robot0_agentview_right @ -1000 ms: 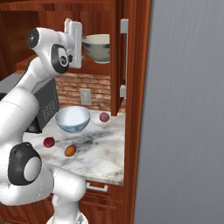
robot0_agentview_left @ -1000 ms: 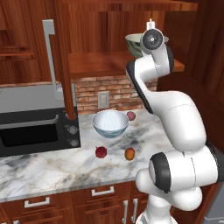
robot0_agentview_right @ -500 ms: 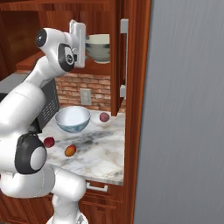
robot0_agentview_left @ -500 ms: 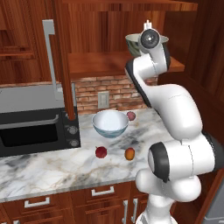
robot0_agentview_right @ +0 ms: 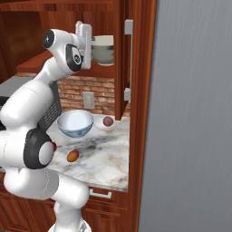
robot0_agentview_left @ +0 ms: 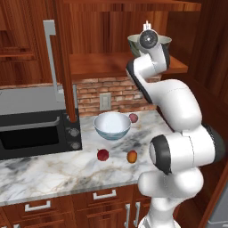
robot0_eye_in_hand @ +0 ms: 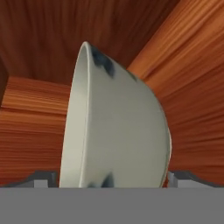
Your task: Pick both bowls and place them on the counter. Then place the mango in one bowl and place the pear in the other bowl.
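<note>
Arm's reaching up into the wooden cabinet [robot0_agentview_left: 102, 26], gripper [robot0_agentview_right: 87, 40] right at the grey-green bowl [robot0_agentview_right: 103, 50], which sits on the cabinet shelf [robot0_agentview_left: 111, 67]. In the hand view the bowl [robot0_eye_in_hand: 118, 131] looks rolled on its side (that's just the cam tilt) w/ dark marks near the rim, and one finger tip [robot0_eye_in_hand: 41, 178] sits off each side of it. Jaws are spread wide around the bowl; can't tell if the pads actually touch it, so not calling it a grip.

Down on the marble counter [robot0_agentview_left: 53, 167]: the white floral bowl [robot0_agentview_left: 112, 125] stands upright, just in front of the brick backsplash [robot0_agentview_left: 116, 93] and beside the black microwave [robot0_agentview_left: 38, 129]. A paler pinkish-red fruit [robot0_agentview_left: 133, 118] is just behind the bowl to the right, close to it. The pear [robot0_agentview_left: 103, 154] and mango [robot0_agentview_left: 132, 156] lie near each other in front of the bowl, apart from it, not touching. From the right base view the mango [robot0_agentview_right: 72, 156] is close to the robot's shoulder. Both bowls are empty afaict.
</note>
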